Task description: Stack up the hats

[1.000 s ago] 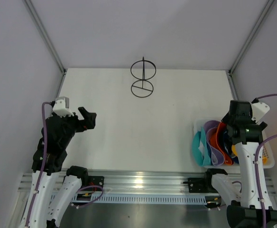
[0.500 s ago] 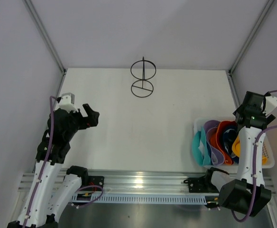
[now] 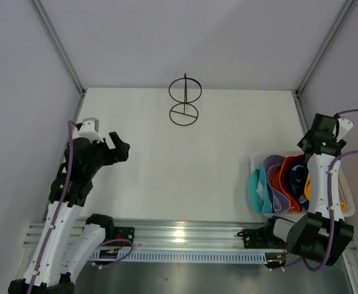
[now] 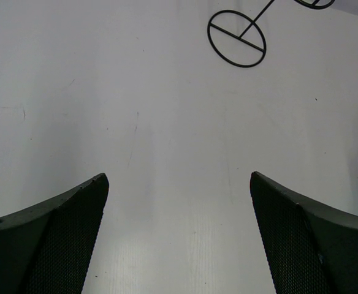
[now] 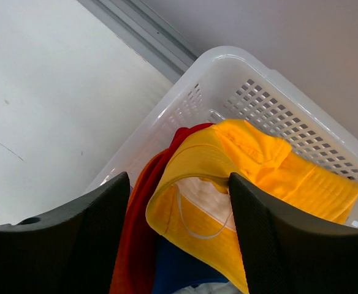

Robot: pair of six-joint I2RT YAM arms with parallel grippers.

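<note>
Hats all in the white basket (image 5: 258,92), which sits at the right edge of the tabletop (image 3: 197,159), near the near-right corner. They stand on edge, packed side by side. From the top view, left to right: teal hat (image 3: 255,187), lavender hat (image 3: 276,184), orange hat (image 3: 285,184), red hat (image 3: 294,163), navy hat (image 3: 297,177), and yellow hat (image 3: 306,190) nearest the basket's right wall.

Right claw (image 5: 179,184) is over the basket's far end, pointing down into it. Jaws part-way apart. In the wrist view the yellow hat's folded brim lies between the two fingers. The red and orange fabric is just beside the left finger (image 5: 87,239), and the yellow brim runs up to the right finger (image 5: 277,245). Navy shows under the yellow, low between the fingers. Can't tell if either pad actually touches fabric. No hat is lifted; the yellow one sits down in the basket.

Left claw (image 4: 179,177) is wide open and holds nothing. It hangs over bare tabletop towards the left edge, well apart from the basket and hats.

Wire stand (image 3: 184,104) is at the middle of the far edge, no hat on it. It also shows at the top of the left wrist view.
</note>
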